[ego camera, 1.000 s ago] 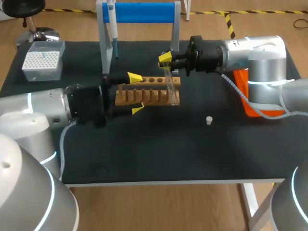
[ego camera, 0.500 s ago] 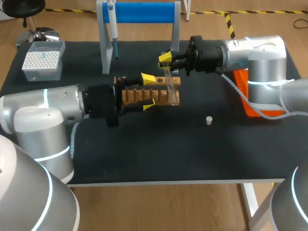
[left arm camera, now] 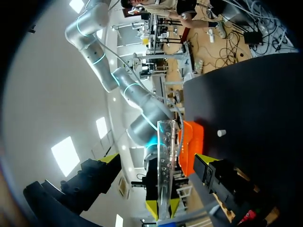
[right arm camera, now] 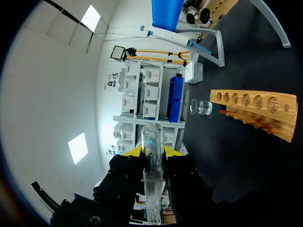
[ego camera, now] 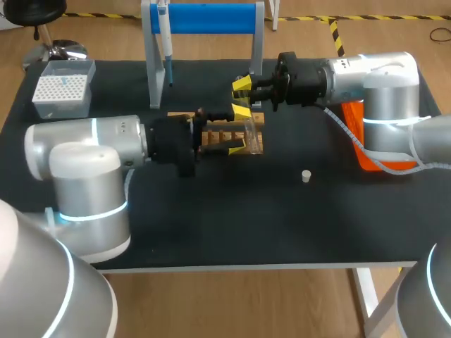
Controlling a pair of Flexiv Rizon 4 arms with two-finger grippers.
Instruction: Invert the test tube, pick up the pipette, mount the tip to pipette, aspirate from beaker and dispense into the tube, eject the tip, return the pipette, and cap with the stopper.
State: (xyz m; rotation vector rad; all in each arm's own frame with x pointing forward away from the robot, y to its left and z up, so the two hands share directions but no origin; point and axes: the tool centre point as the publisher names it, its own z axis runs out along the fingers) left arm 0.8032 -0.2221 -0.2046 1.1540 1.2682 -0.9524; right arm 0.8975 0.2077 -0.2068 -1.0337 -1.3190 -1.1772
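Glass test tube (left arm camera: 166, 161), long axis near level over the wooden rack (ego camera: 220, 134), is being gripped at one end by the right gripper (ego camera: 242, 90) and flanked further along, seemingly untouched, by the wide-open left gripper (ego camera: 239, 128).

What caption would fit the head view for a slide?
Right gripper holds the tube near the rack; the open left gripper straddles the tube.

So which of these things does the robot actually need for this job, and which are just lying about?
Needed for the job:
test tube, pipette, box of tips, beaker, stopper, plus the wooden rack and blue stand that hold them.

Just lying about:
orange box, which has no use that I can see.
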